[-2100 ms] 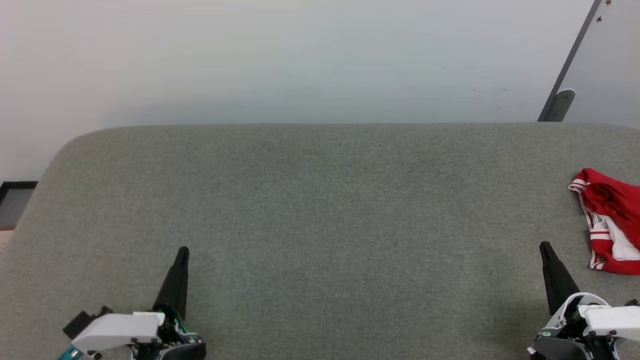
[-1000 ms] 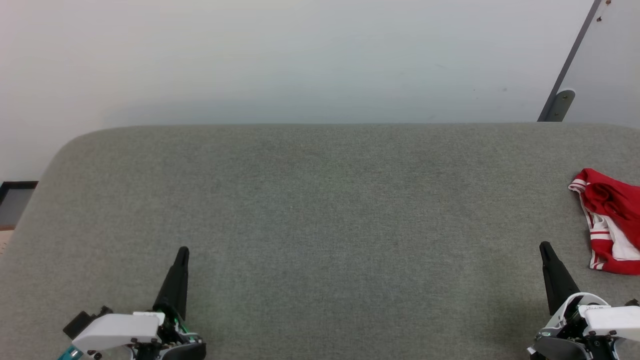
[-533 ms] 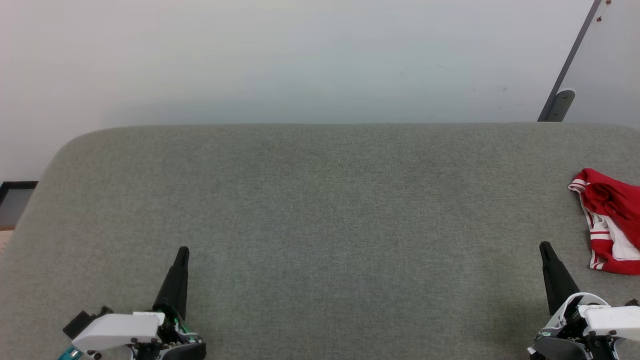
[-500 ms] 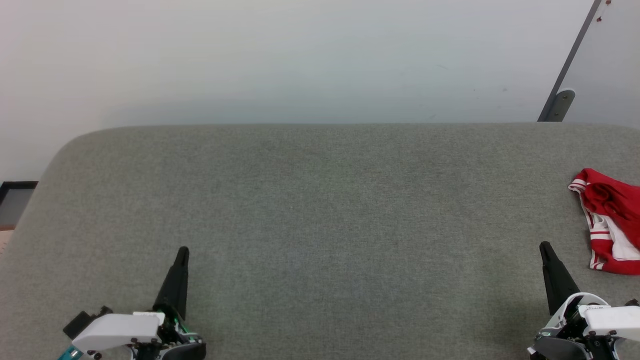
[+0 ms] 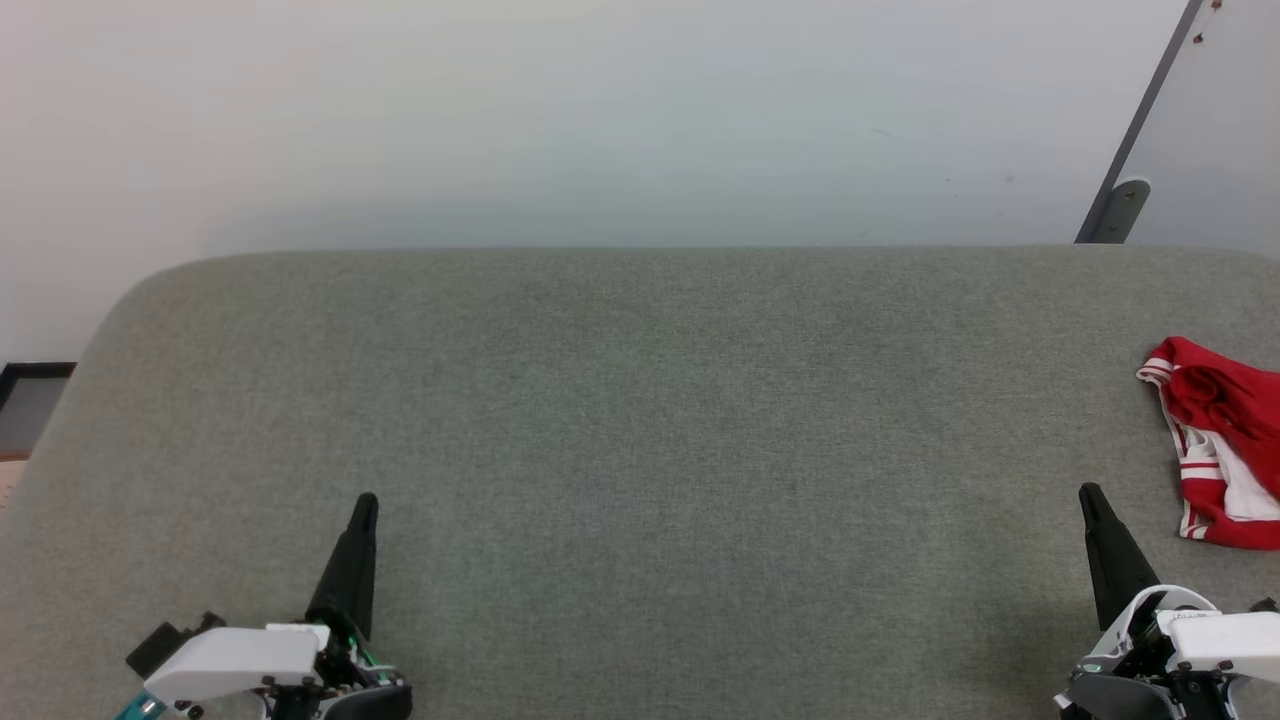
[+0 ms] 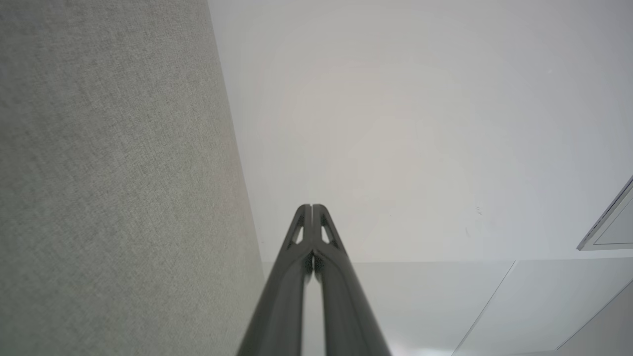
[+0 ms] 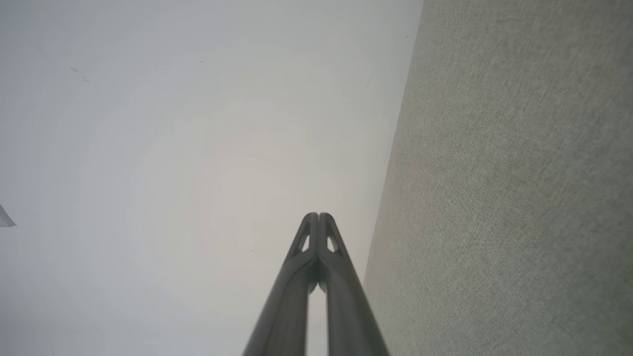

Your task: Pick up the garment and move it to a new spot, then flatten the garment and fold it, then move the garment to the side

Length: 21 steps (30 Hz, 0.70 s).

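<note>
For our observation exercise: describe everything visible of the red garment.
The garment is soft-looking red fabric with white panels and red-white striped trim, crumpled in a heap. It lies on the grey cloth surface at the head view's right edge, partly cut off. The shut right pincer stands apart from it.

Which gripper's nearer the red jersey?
Right. The right gripper is just left of the red jersey; the left gripper is far off to its left.
</note>
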### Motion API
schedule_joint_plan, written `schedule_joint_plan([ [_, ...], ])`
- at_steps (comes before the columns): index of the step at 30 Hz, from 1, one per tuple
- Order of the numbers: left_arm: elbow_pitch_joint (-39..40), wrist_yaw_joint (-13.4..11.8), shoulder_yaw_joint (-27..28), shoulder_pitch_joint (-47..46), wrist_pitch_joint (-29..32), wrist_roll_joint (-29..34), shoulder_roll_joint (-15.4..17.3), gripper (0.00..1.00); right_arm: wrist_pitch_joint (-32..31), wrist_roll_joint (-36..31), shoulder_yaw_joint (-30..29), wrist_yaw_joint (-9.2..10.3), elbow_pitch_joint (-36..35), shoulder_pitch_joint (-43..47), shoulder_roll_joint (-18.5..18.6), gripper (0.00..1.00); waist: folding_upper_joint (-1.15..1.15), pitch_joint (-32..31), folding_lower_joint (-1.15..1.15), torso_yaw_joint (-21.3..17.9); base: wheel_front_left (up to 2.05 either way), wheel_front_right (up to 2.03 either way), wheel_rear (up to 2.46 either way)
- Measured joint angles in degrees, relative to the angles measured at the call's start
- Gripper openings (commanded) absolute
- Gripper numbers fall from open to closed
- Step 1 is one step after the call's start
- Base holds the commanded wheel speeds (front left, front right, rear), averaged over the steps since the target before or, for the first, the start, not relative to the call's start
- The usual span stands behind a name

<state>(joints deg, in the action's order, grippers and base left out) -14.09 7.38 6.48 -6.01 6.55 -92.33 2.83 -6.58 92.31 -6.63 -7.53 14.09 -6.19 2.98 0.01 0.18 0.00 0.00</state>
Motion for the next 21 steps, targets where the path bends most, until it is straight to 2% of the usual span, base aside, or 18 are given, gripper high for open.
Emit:
schedule_joint_plan([
  [21,0.0,0.0,0.0,0.0,0.0,0.0,0.0,0.0,0.0,0.0,0.0,0.0,0.0,0.0,0.0,0.0,0.0,0.0,0.0,0.0,0.0,0.0,0.0],
])
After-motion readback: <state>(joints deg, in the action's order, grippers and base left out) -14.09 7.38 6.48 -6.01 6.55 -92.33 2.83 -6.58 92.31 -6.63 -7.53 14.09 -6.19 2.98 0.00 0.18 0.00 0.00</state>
